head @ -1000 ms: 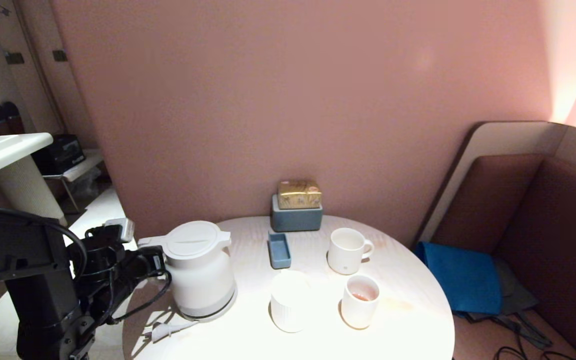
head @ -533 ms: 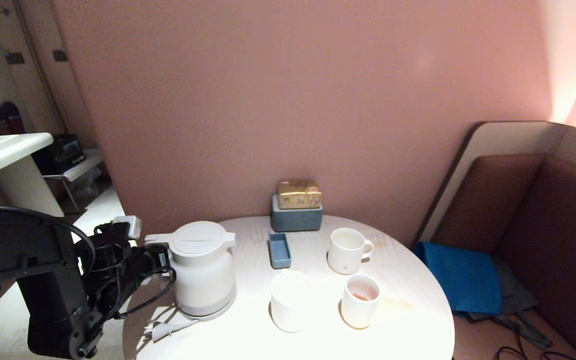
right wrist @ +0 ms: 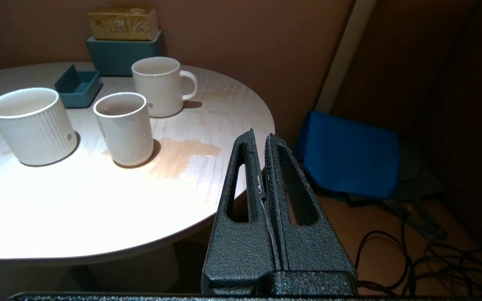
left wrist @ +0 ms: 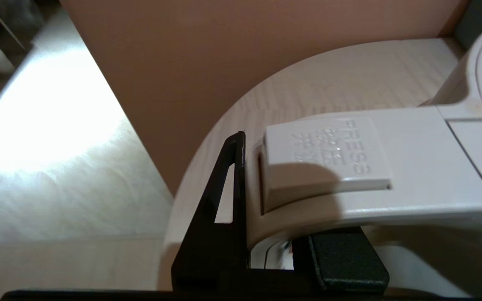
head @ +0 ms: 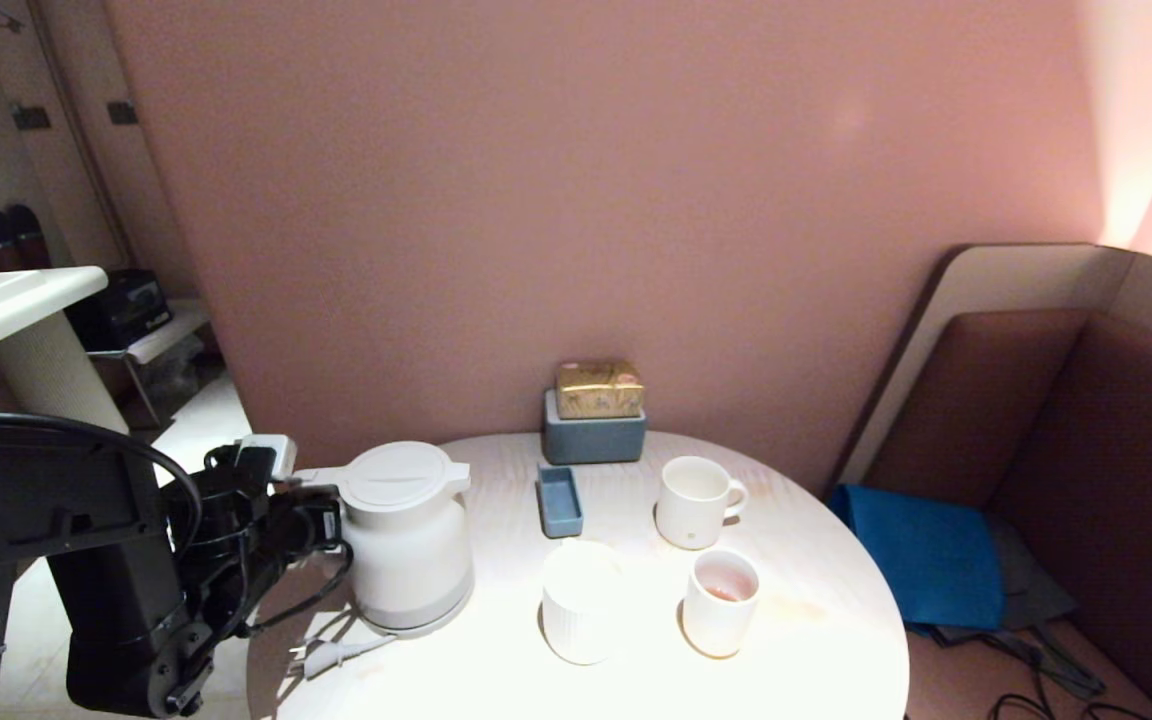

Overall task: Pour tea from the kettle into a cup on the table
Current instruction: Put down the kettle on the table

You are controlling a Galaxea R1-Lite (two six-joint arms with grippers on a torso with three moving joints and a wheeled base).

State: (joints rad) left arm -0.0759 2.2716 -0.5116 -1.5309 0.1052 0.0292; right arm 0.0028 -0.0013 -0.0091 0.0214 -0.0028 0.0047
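Note:
The white kettle [head: 406,550] stands upright on the left of the pale round table [head: 496,680]. My left gripper [head: 321,520] is shut on its loop handle [left wrist: 391,167], one finger [left wrist: 234,175] outside the loop and the pad [left wrist: 343,259] inside it. The small handleless cup [head: 720,602] sits front right with a little reddish tea [head: 722,592] at its bottom. A thin tea puddle [right wrist: 182,152] lies on the table beside the cup [right wrist: 124,127]. My right gripper [right wrist: 259,136] hangs shut and empty off the table's right edge, out of the head view.
A wider ribbed cup [head: 579,602] stands between kettle and small cup, a handled mug [head: 696,502] behind them. A small blue tray [head: 559,500] and a blue-grey box [head: 593,438] topped by a gold box sit at the back. The kettle's plug [head: 331,657] lies in front. A blue bag [head: 921,560] lies to the right.
The kettle has gone from slightly tilted to upright on the table. My left arm has shifted a little right, still on the handle.

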